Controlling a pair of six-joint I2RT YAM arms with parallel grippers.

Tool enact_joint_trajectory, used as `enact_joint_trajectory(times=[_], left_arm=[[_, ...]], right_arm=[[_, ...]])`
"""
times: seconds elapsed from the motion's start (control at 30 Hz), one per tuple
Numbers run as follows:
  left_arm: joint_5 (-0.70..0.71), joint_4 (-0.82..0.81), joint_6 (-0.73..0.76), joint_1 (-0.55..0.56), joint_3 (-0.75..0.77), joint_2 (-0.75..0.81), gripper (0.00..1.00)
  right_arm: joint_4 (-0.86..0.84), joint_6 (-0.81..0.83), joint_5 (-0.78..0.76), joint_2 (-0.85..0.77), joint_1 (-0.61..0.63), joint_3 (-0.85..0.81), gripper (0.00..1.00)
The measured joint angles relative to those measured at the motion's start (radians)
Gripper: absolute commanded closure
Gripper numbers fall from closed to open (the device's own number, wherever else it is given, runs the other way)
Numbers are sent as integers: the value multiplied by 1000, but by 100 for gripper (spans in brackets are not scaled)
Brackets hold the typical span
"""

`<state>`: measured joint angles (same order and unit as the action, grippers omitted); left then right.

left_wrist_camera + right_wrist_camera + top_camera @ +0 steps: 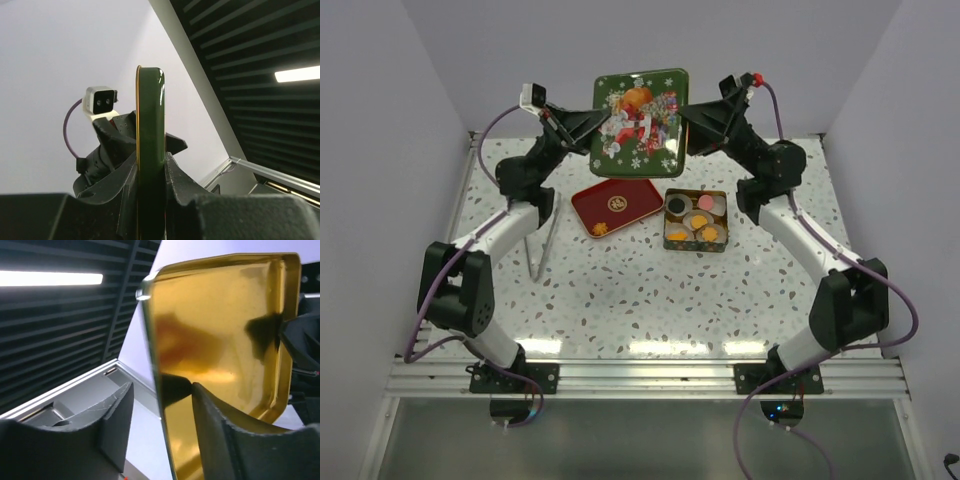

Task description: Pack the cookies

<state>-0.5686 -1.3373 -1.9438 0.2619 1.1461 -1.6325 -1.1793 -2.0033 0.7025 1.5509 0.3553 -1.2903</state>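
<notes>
place: a robot test lab | signs: two robot arms point(500, 235) bolted to a metal rail point(640, 372) at the near edge of a speckled white tabletop point(650, 300) | plain white walls point(390, 120) on three sides | purple cables point(65, 129) | strip light point(297, 75) on a dark slatted ceiling point(250, 40)

Desk point(650, 300): glossy white speckled top, with bright streaks of reflected light along its near edge.
Walls point(380, 120): plain pale panels closing in the left, back and right sides.
Rail point(650, 378): silver metal bar across the desk's near edge.
Ceiling point(260, 50): dark parallel slats.
Lamp point(297, 74): one long white strip, lit, among the slats.
</notes>
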Motion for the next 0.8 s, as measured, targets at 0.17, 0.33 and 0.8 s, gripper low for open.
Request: enact_joint_trajectory(times=[0.17,0.33,0.8], left_arm=[[-41,10,22,-9,-23,2,100],[-57,11,35,-22,-60,8,100],[-68,23,222,-17,-133,48,100]], right_arm=[[112,5,43,-21,4,22,25],[316,90,87,-93,-5,34,24],[1516,867,31,-196,-76,-100,29]])
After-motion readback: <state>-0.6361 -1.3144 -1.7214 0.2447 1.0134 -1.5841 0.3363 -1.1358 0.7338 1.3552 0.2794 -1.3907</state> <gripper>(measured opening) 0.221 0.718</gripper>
